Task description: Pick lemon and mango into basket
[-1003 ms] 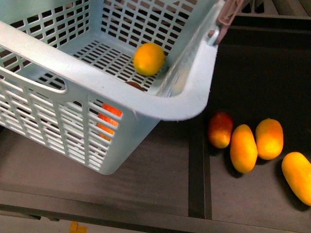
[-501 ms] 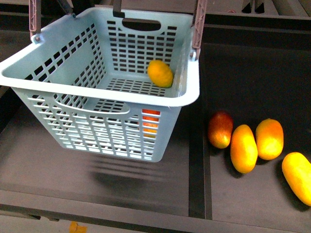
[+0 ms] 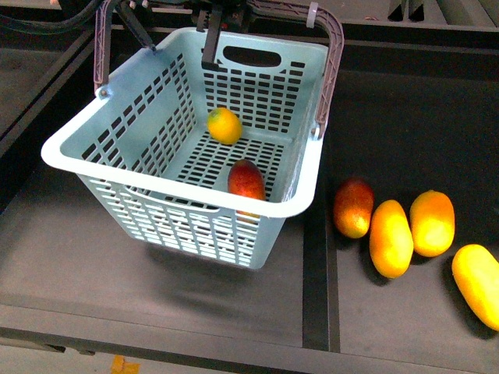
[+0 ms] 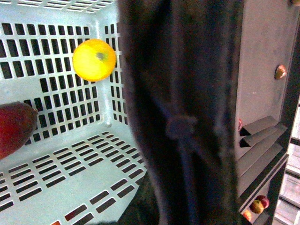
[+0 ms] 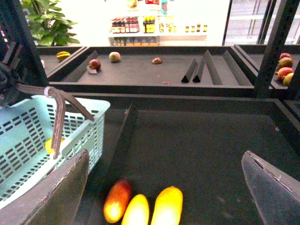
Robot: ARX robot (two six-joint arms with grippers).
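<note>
— Dark shelving (image 3: 234, 304) runs under everything. How many pieces of fruit do you count?

— Six in the front view. Two lie inside the basket (image 3: 117, 152): one lemon (image 3: 224, 125) against the far slotted wall and one mango (image 3: 246, 179), dark red, on the slotted floor by the near right corner. Four loose mangoes lie on the shelf to the basket's right: one reddish mango (image 3: 353, 207) and three yellow-orange mangoes (image 3: 391, 238), close together.

— All of them whole in the picture?

— No. The outermost yellow one is cut off by the edge, and the basket rim hides the lower end of the dark red mango.

— And the basket itself?

— One only, tilted, its handle (image 3: 334, 62) swung up. Whether it touches the shelf, I cannot tell.

— What about the arms?

— The left gripper (image 3: 209, 23) is at the handle's top, mostly out of frame. Its wrist view is filled by a dark blur, but it clasps the handle. The right gripper (image 5: 165, 154) is spread wide over the shelf, both fingers (image 5: 65, 192) apart with nothing between them.
</note>
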